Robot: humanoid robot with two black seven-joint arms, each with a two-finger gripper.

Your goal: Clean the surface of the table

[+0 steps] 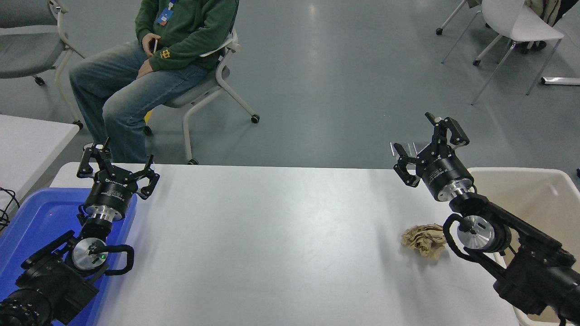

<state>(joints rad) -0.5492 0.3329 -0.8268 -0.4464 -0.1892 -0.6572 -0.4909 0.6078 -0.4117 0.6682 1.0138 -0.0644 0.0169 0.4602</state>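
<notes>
Bench (281,244) fills the head view's lower half, white and wide. Crumpled brown paper (423,240) lies on it near the right side, beside a beige bin (539,181). Right end effector (426,145) hangs spread above the far edge, holding nothing. Left end effector (118,168), also spread, sits over a blue tray (31,226). A person (154,59) sits beyond.

A crumpled wad of brown paper (425,240) lay toward the right, near a beige bin (543,190) at the right edge. A blue tray (31,222) sat at the lower left, beside a smaller white tabletop (27,145). Beyond, a person in a green sweatshirt (181,31) and jeans sat on a wheeled chair (213,86); a white chair (516,22) stood at the upper right on the grey floor (340,81).
</notes>
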